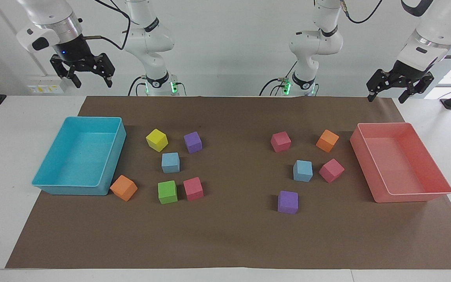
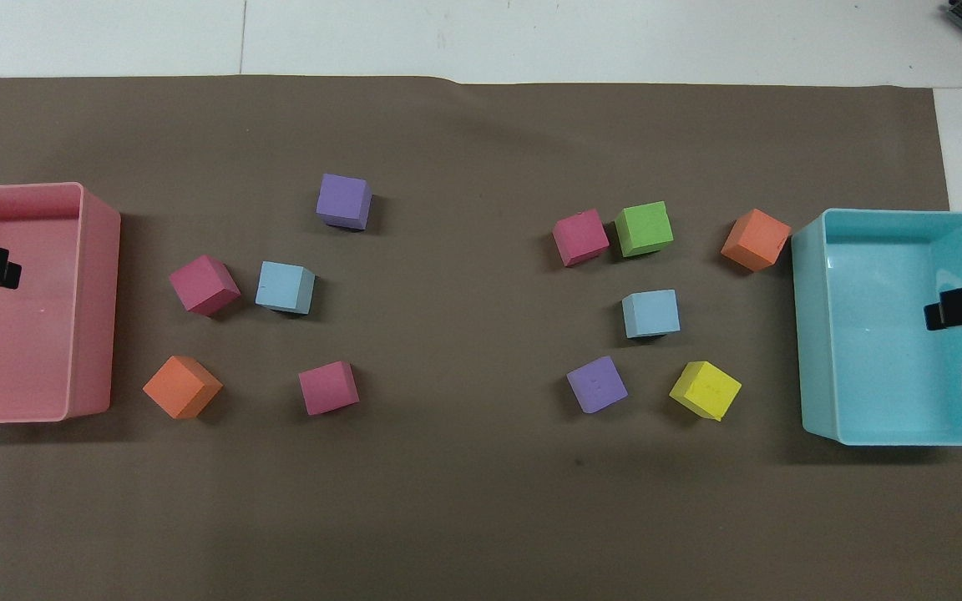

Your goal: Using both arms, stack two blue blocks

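Facing view shows both arms raised at the robots' edge of the table, neither touching anything. The right gripper [image 1: 89, 78] hangs high above the table, near the turquoise tray [image 1: 112, 156], its fingers spread apart and holding nothing. The left gripper [image 1: 386, 95] hangs high near the pink tray [image 1: 366, 156], fingers also apart and empty. From overhead only a dark tip of each shows over its tray, so how high they sit is hard to judge there.

Both blue blocks rest on the brown paper [image 1: 233, 235], well apart from each other. One blue block [image 1: 170, 162] lies toward the right arm's end, in a cluster: the yellow block [image 1: 157, 140] and a purple block [image 1: 193, 142] lie nearer to the robots than it, the green block [image 1: 167, 192] and a pink block [image 1: 193, 188] farther. An orange block [image 1: 123, 187] sits just beside the turquoise tray's corner.

The other blue block [image 1: 302, 170] lies toward the left arm's end, just beside a tilted pink block [image 1: 331, 170]. Another pink block [image 1: 280, 141] and an orange block [image 1: 327, 140] lie nearer to the robots, and a second purple block [image 1: 287, 202] lies farther
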{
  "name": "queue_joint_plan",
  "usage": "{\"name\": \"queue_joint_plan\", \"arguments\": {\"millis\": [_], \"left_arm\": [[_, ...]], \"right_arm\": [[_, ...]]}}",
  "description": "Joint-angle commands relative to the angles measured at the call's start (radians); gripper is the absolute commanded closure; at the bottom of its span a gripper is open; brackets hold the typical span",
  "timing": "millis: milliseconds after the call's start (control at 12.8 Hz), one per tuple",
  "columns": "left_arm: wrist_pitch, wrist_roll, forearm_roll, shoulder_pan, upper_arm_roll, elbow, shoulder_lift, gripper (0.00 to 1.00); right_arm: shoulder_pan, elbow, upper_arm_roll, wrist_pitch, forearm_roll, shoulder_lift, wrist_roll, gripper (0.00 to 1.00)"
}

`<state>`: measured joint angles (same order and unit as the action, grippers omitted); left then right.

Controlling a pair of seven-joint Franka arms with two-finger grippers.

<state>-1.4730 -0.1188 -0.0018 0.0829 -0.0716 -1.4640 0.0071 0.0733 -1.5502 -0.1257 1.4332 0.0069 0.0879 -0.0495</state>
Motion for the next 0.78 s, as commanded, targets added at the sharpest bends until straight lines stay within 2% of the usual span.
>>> {"name": "queue_joint_plan", "arguments": {"millis": [0, 157, 392, 705], "left_arm": [[0.019, 0.002, 0.017, -0.015, 0.012, -0.001, -0.012, 0.00], [0.017, 0.002, 0.016, -0.015, 0.010, -0.001, -0.012, 0.00], [0.019, 0.002, 0.016, -0.015, 0.012, -0.001, -0.012, 0.00], [0.019, 0.002, 0.016, -0.015, 0.010, -0.001, -0.012, 0.00]], "right_arm": [[0.006, -0.077, 0.015, 0.004, -0.010, 0.061, 0.010, 0.00], [0.010, -0.125, 0.032, 0.025, -0.005, 0.084, 0.013, 0.00], [0.087, -0.201, 0.046, 0.181, -0.004, 0.076, 0.081, 0.00], [0.122, -0.225, 0.046, 0.306, 0.004, -0.023, 0.119, 0.00]]}}
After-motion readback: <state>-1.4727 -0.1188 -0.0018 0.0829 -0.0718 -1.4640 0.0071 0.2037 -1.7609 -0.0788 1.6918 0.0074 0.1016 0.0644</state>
